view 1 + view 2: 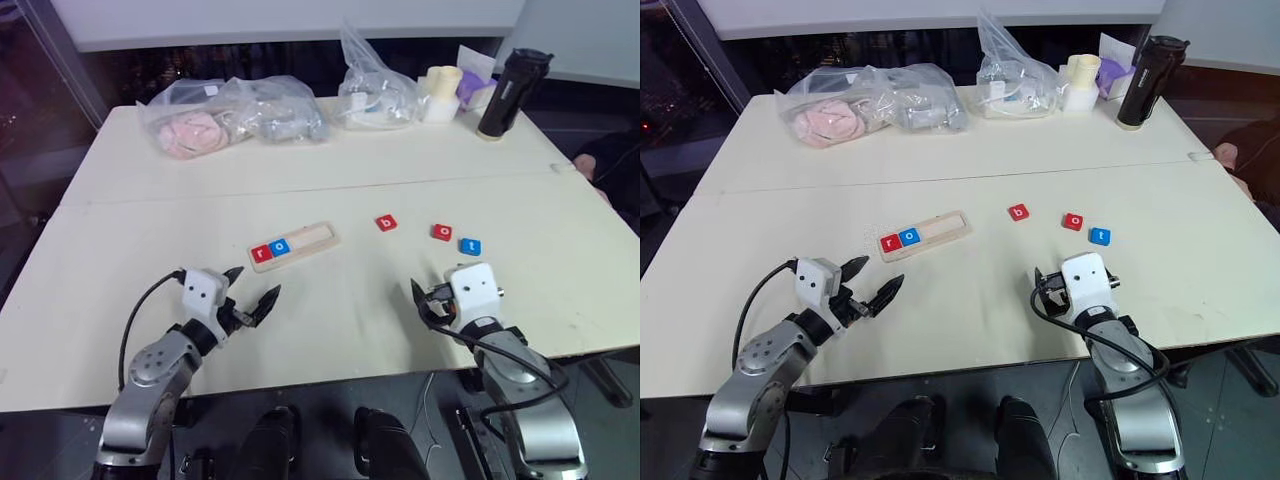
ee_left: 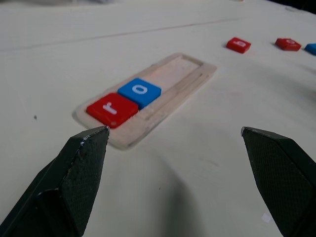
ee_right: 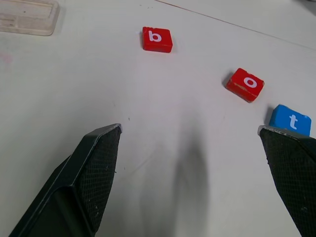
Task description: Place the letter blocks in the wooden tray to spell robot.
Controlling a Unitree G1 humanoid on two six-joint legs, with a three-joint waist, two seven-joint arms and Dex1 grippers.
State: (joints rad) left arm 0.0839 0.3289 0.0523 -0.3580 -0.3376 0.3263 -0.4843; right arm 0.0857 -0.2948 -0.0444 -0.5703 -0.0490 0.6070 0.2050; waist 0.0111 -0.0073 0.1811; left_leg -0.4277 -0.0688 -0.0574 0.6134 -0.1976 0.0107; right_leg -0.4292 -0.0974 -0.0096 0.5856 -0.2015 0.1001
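On the table (image 1: 330, 330) the wooden tray (image 1: 312, 238) lies a little left of the middle, turned slightly, and two letter blocks are already inside it at its left end: the red r (image 1: 262, 253) and, touching it, the blue o (image 1: 281, 247). The rest of the groove, to the right of these two, is free. Three blocks are not yet placed and lie flat on the table to the right of the tray: the red b (image 1: 386, 223) is nearest to it, then the red o (image 1: 442, 232), and just beside that one the blue t (image 1: 470, 246). So I judge that the task is less than half done; the b should go in next, after it the red o and the t. The left end effector (image 1: 249, 298) is above the table in front of the tray, near its left end, with its two fingers spread wide, and it holds nothing and touches nothing. The right end effector (image 3: 190, 131) is also wide open and empty; it is near the front edge of the table, pointing toward the three loose blocks, and the blue t is the closest one to it, but it does not touch any of them.
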